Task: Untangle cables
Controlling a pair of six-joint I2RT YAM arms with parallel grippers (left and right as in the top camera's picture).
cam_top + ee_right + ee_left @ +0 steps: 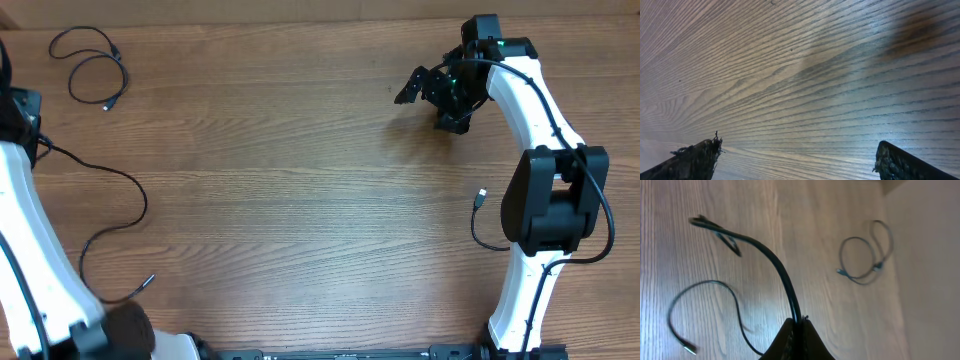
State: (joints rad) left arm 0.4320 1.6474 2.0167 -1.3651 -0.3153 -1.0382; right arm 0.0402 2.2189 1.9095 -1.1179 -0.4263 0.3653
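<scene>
Two fingers of your left gripper (801, 324) are pressed together on a thin black cord, the held cable (776, 265). It rises from the pinch and arches clear of the table (300, 200), its far end bending back in a small hook. Held this way, the cord hangs off the surface, so you can judge that it crosses nothing.

A trailing strand (715, 282) curves on the wood just beside the fingers and ends in a small plug. Whether it is the same cord cannot be told from the wrist view.

Farther out, the coiled cable (876, 266) lies in loose loops near the table's far corner, well apart from the held one.

Your right gripper (802, 160) stands spread wide over bare wood, gripping nothing and away from every cord. A third cable (474, 225) lies beside the right arm's base, partly hidden under it.

No knot shows. The separating appears nearly complete, with the held cable left to lay down.
</scene>
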